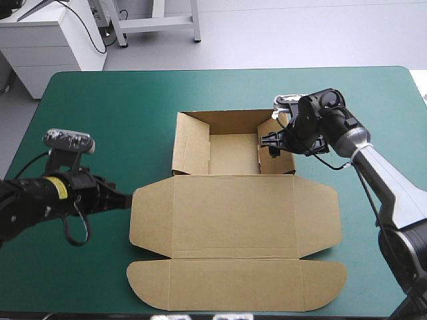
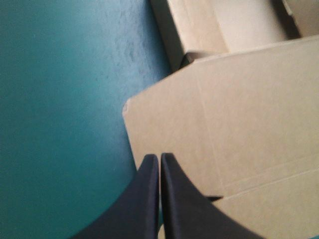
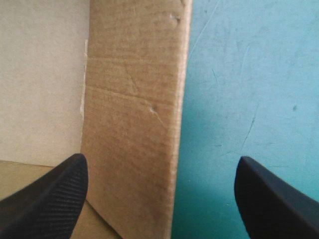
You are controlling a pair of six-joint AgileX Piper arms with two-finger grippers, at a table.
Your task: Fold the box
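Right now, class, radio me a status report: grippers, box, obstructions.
Left gripper shut on nothing, by left edge of lid. Right gripper open, astride tray's right wall. Walls raised, lid flat. No obstruction seen.

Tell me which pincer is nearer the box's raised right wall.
Right. The right pincer stands open astride the right wall; the left pincer, shut, points at the left edge of the flat lid, well away.
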